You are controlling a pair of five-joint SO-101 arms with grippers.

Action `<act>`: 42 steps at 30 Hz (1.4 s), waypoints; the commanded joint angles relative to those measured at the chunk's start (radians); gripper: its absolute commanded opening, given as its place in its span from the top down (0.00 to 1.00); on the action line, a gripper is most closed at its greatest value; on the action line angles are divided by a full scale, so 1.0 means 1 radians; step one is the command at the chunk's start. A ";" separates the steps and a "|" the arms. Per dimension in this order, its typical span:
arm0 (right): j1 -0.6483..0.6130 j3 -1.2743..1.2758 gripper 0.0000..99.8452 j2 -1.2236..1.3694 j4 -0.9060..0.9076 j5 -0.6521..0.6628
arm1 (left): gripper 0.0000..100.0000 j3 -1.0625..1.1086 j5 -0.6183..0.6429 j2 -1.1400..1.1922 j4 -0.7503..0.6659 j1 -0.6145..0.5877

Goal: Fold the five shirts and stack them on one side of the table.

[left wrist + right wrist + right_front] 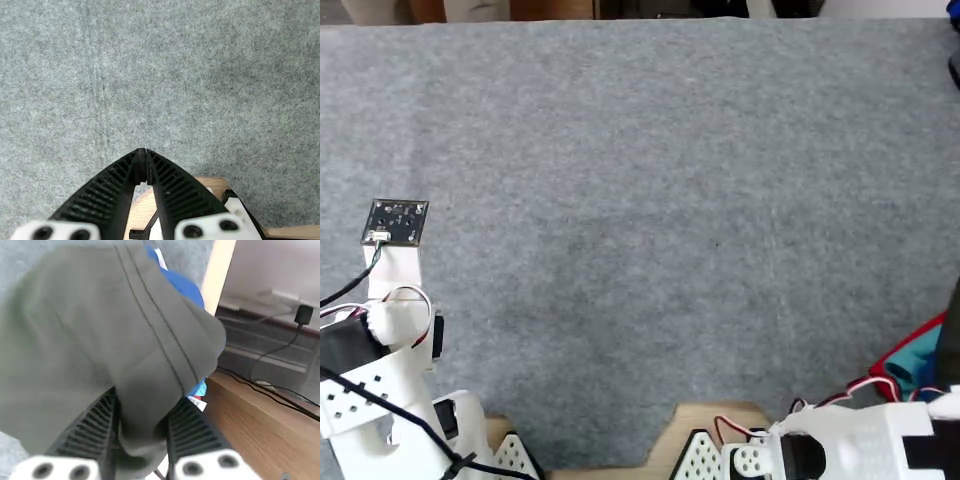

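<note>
My right gripper point(142, 405) is shut on a fold of a grey-green shirt point(100, 330), which drapes over both black fingers and hides their tips. A blue shirt point(185, 287) lies just behind it. In the high view a bunch of red and teal shirts point(912, 362) sits at the table's right edge beside the right arm point(860, 445). My left gripper point(141, 152) is shut with nothing in it, low over the bare grey felt point(160, 75). The left arm point(390, 330) stands at the near left corner.
Grey felt point(640, 200) covers most of the table. A wooden table edge point(250, 415) runs beside the shirts, with cables and a plug point(302, 315) on the floor beyond it. The arm bases line the near edge.
</note>
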 commanded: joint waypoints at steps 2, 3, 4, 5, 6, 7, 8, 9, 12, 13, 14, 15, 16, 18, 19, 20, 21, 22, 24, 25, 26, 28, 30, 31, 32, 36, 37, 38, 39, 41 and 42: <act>0.031 0.096 0.99 -0.073 -0.025 0.084 | 0.98 0.003 0.005 -0.008 -0.026 0.009; 0.031 0.124 0.99 -0.073 -0.025 0.100 | 0.98 0.003 0.005 -0.008 -0.026 0.009; 0.031 0.145 0.99 -0.073 -0.025 0.109 | 0.98 0.003 0.005 -0.008 -0.026 0.009; 0.031 0.163 0.99 -0.073 -0.025 0.115 | 0.98 0.003 0.005 -0.008 -0.026 0.009; 0.031 0.177 0.99 -0.073 -0.025 0.115 | 0.98 0.003 0.005 -0.008 -0.026 0.009; 0.028 0.185 0.99 -0.073 -0.026 0.115 | 0.98 0.003 0.005 -0.008 -0.026 0.009; 0.027 0.191 0.99 -0.073 -0.026 0.115 | 0.98 0.003 0.005 -0.008 -0.026 0.009; 0.024 0.194 0.99 -0.073 -0.026 0.117 | 0.98 0.003 0.005 -0.008 -0.026 0.009; 0.024 0.197 0.97 -0.071 -0.037 0.130 | 0.98 0.003 0.005 -0.008 -0.026 0.009; 0.024 0.200 0.96 -0.071 -0.049 0.141 | 0.98 0.003 0.005 -0.008 -0.026 0.009; 0.024 0.200 0.93 -0.071 -0.055 0.150 | 0.98 0.003 0.005 -0.008 -0.026 0.009; 0.025 0.200 0.90 -0.071 -0.061 0.152 | 0.98 0.003 0.005 -0.008 -0.026 0.009; 0.028 0.200 0.87 -0.071 -0.061 0.152 | 0.98 0.003 0.005 -0.008 -0.026 0.009; 0.031 0.200 0.79 -0.071 -0.060 0.152 | 0.98 0.003 0.005 -0.008 -0.026 0.009; 0.031 0.200 0.75 -0.071 -0.054 0.153 | 0.98 0.003 0.005 -0.008 -0.026 0.009; 0.028 0.203 0.70 -0.071 -0.049 0.158 | 0.98 0.003 0.005 -0.008 -0.026 0.009; 0.025 0.211 0.66 -0.071 -0.044 0.169 | 0.98 0.003 0.005 -0.008 -0.026 0.009; 0.024 0.220 0.62 -0.076 -0.038 0.178 | 0.98 0.003 0.005 -0.008 -0.026 0.009; 0.007 0.228 0.56 -0.081 -0.037 0.183 | 0.98 0.003 0.005 -0.008 -0.026 0.009; -0.001 0.220 0.55 -0.082 -0.026 0.180 | 0.98 0.003 0.005 -0.008 -0.026 0.009; -0.012 0.205 0.54 -0.082 -0.006 0.180 | 0.98 0.003 0.005 -0.008 -0.026 0.009; -0.041 0.154 0.54 -0.082 0.055 0.178 | 0.98 0.003 0.005 -0.008 -0.026 0.009; -0.082 0.091 0.54 -0.088 0.074 0.178 | 0.98 0.003 0.005 -0.008 -0.026 0.009; -0.104 0.067 0.54 -0.099 0.074 0.176 | 0.98 0.003 0.005 -0.008 -0.026 0.009; -0.130 0.048 0.54 -0.116 0.072 0.176 | 0.98 0.003 0.005 -0.008 -0.026 0.009; -0.254 -0.008 0.54 -0.214 0.071 0.112 | 0.98 0.003 0.005 -0.008 -0.026 0.009; -0.294 -0.018 0.54 -0.243 0.071 0.087 | 0.98 0.003 0.005 -0.008 -0.026 0.009; -0.337 -0.025 0.54 -0.275 0.071 0.069 | 0.98 0.003 0.005 -0.008 -0.026 0.009; -0.386 -0.035 0.55 -0.311 0.071 0.061 | 0.98 0.003 0.005 -0.008 -0.026 0.009; -0.483 -0.054 0.55 -0.401 0.069 0.044 | 0.98 -0.003 0.014 -0.008 -0.028 0.009; -0.536 -0.058 0.55 -0.446 0.068 0.031 | 0.98 -0.005 0.032 -0.008 -0.032 0.009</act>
